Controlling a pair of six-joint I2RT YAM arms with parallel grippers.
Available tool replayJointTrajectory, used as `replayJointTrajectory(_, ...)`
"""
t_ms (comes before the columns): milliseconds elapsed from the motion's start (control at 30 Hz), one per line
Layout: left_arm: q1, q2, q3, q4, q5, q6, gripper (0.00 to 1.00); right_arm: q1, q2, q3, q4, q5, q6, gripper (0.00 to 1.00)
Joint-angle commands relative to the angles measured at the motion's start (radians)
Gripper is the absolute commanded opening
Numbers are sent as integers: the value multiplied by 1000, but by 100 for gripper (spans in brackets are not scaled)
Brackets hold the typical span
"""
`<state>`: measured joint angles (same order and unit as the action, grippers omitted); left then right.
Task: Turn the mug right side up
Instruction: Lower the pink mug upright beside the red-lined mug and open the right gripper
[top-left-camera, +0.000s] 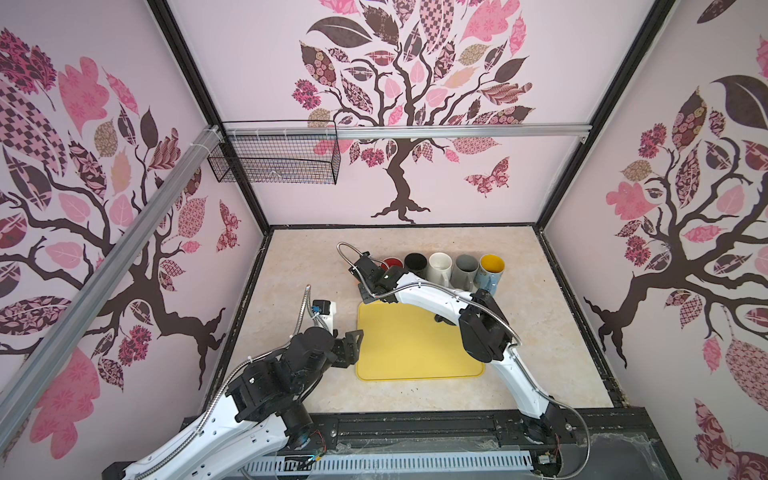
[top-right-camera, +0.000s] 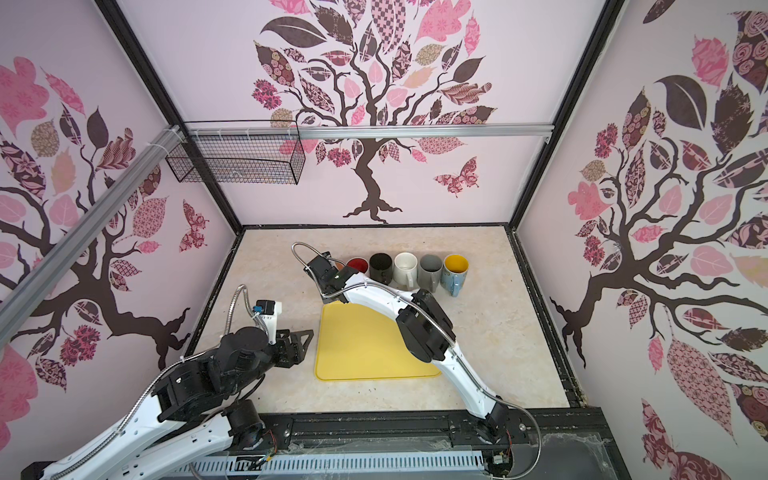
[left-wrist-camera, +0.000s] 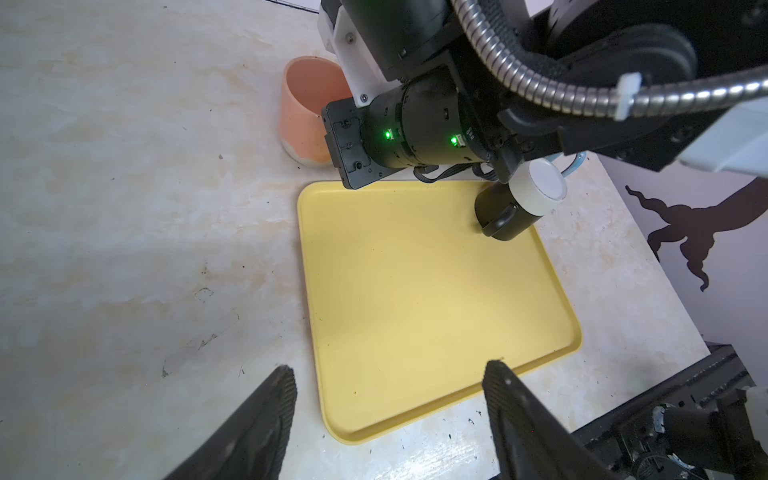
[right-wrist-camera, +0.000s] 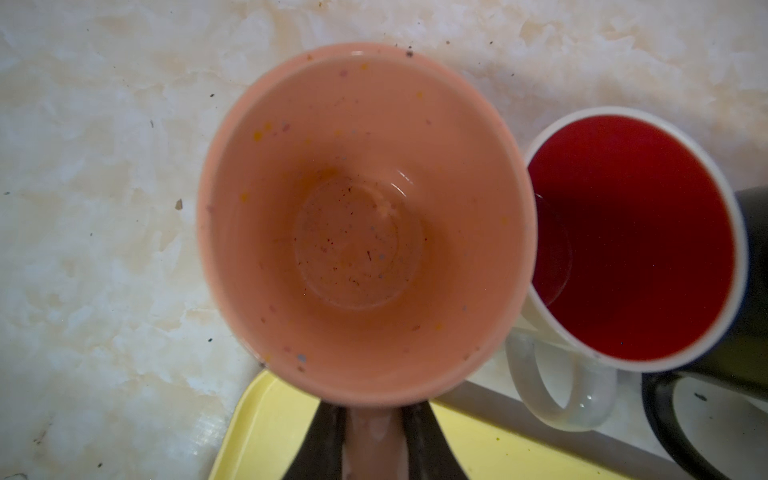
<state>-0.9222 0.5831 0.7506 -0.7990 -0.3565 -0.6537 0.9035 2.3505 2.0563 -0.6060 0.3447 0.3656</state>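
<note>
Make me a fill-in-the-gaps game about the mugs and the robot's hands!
The right gripper grips the pink mug by its ___.
The pink mug's opening faces ___.
The neighbouring mug is ___ inside.
The left gripper is ___, holding nothing.
Missing words: handle, up, red, open.

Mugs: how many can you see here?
7. Back row: pink mug, red mug, black mug, white mug, grey mug, blue mug. One dark mug on the tray, half hidden; others may be.
</note>
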Motion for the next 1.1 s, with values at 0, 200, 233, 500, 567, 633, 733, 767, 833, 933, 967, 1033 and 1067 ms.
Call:
replayJointTrajectory(0,5,14,-5,28,5,15,74,-7,13,93,55,43,3,0)
replayJointTrajectory(200,5,27,-8,45,21,11,74,-7,30,110,38,66,6,0)
replayJointTrajectory(233,5,24,-9,46,22,12,74,-6,35,111,30,70,6,0)
replayJointTrajectory(500,5,5,-11,34,17,9,74,-8,68,149,11,76,8,0)
replayJointTrajectory(567,5,-4,-13,27,17,9,75,-8,74,161,3,76,7,0)
replayJointTrajectory(633,4,-14,-14,21,16,8,75,-7,75,161,2,78,8,0)
replayJointTrajectory(733,5,-30,-19,14,14,8,75,-8,76,165,-1,79,9,0)
replayJointTrajectory(767,5,-32,-19,14,13,7,75,-6,76,165,-3,78,10,3)
replayJointTrajectory(833,5,-36,-22,14,13,6,75,-6,76,167,-5,75,13,14)
replayJointTrajectory(933,5,-32,-21,15,12,8,75,-6,72,179,-20,44,12,38)
replayJointTrajectory(967,5,-31,-19,16,13,11,75,-6,67,184,-28,25,13,43)
replayJointTrajectory(1033,5,-30,-14,13,12,14,76,-6,43,180,-40,-4,18,50)
replayJointTrajectory(1067,5,-31,-12,10,11,15,76,-5,24,172,-46,-15,21,52)
